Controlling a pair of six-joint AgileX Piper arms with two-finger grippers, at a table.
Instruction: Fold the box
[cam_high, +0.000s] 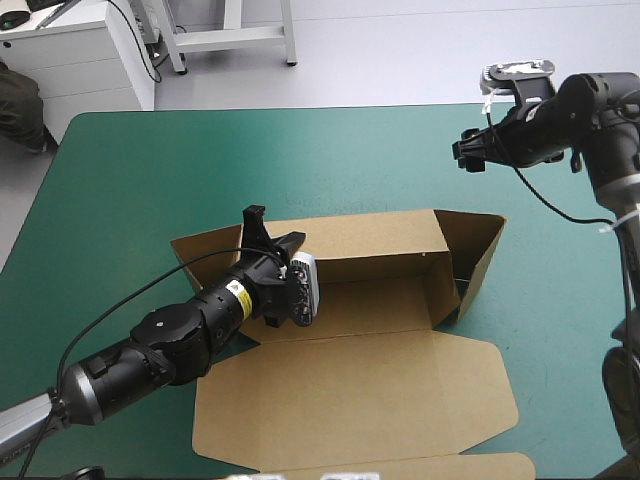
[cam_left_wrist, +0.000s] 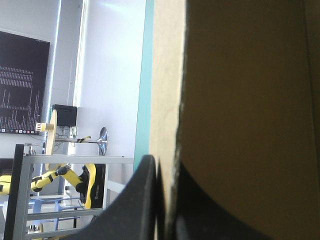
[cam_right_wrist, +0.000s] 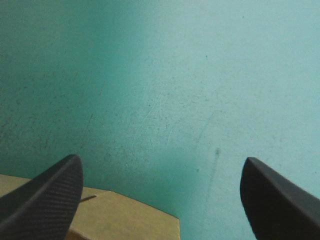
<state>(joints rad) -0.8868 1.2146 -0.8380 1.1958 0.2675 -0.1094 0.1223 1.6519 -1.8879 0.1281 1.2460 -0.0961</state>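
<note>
Pinching the box (cam_high: 370, 320) with the left gripper (cam_high: 268, 235), just left of centre in the high view, at the tray's left end. Seen from the left wrist with black fingers (cam_left_wrist: 145, 200) all but together, clamped on a raised edge of brown board that runs straight on ahead of the gripper (cam_left_wrist: 162, 167).

Sitting mid-frame on the teal-green cover (cam_high: 120, 200), long axis running across the picture from left to right. Back wall (cam_high: 370, 240) up along the far side, right end wall (cam_high: 475, 250) up but splayed outward, lid (cam_high: 360, 400) lying flat toward the lower edge of the frame.

Hovering at upper right, clear of the cover: the right gripper (cam_high: 468, 152), fingers wide apart and holding nothing (cam_right_wrist: 162, 159). Showing a corner of the box (cam_right_wrist: 125, 217) just under the base of one finger, bare cover ahead. So, from those open fingers, down and to the left in the high view for the board, with the splayed right end wall nearest. Probably the hinge of the coming move: that wall close to the right arm, well apart from the left one, which is busy with its own end.

Hard to make out: the left end wall's shape and tilt, covered by the left arm. Cut off at the bottom edge: the lid's outer flap. Impossible to tell whether any tabs are tucked.
</note>
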